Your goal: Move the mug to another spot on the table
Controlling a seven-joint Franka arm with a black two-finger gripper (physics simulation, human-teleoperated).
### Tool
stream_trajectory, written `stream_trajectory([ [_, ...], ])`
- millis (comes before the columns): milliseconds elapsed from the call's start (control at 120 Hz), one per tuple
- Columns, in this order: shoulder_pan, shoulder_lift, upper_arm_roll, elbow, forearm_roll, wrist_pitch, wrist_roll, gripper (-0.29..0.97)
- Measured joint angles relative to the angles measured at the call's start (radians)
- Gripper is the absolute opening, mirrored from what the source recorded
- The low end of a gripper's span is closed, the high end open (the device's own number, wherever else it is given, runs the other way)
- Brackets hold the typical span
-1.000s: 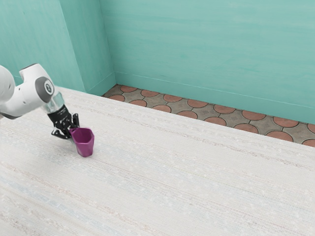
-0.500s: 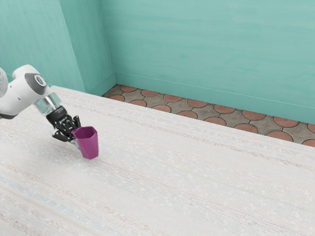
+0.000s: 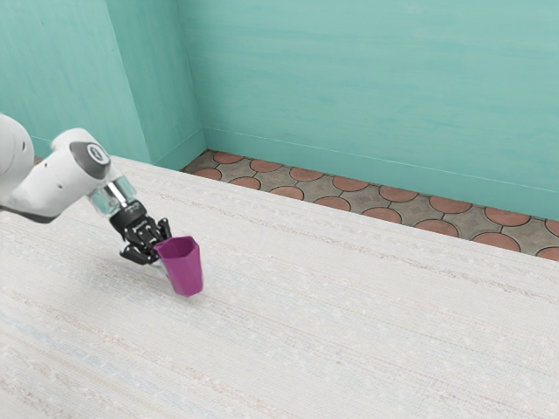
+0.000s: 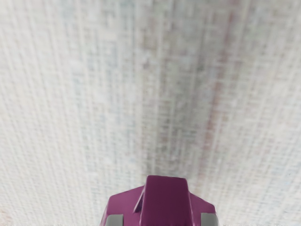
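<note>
Worktop: pale, whitewashed wood-grain worktop (image 3: 349,332), spreading across the near ground of the exterior view and running under the hand in the wrist view.
Mug: purple faceted plastic-looking mug (image 3: 183,265), toward 8 o'clock from the exterior view's centre, mouth up and leaning a little, narrower at the base than at the rim. I cannot tell whether its base touches the worktop.
Jaws: black two-finger jaws, at the mug's 10 o'clock, closed on it near the rim. In the wrist view grey pads (image 4: 114,220) press the purple body from both sides, just under the hand.
Arm: white robot arm (image 3: 61,175), coming in from 9 o'clock and slanting down toward 4 o'clock.
Floor: strip of round terracotta tiles (image 3: 393,205) set in grey, beyond the worktop's far edge, at the mug's 1 o'clock.
Walls: teal painted walls (image 3: 367,78) at 12 o'clock, with a corner at 11 o'clock.
</note>
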Motion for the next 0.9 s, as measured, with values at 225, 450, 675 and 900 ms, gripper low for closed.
stream_trajectory([
  [225, -0.010, 0.001, -0.015, -0.021, -0.011, 0.029, -0.005, 0.01],
  [450, -0.012, 0.003, -0.035, -0.031, -0.017, 0.060, -0.009, 0.01],
  [675, -0.010, 0.019, -0.043, -0.039, -0.018, 0.087, -0.012, 0.01],
  [900, -0.010, 0.030, -0.047, -0.039, -0.018, 0.106, -0.015, 0.01],
])
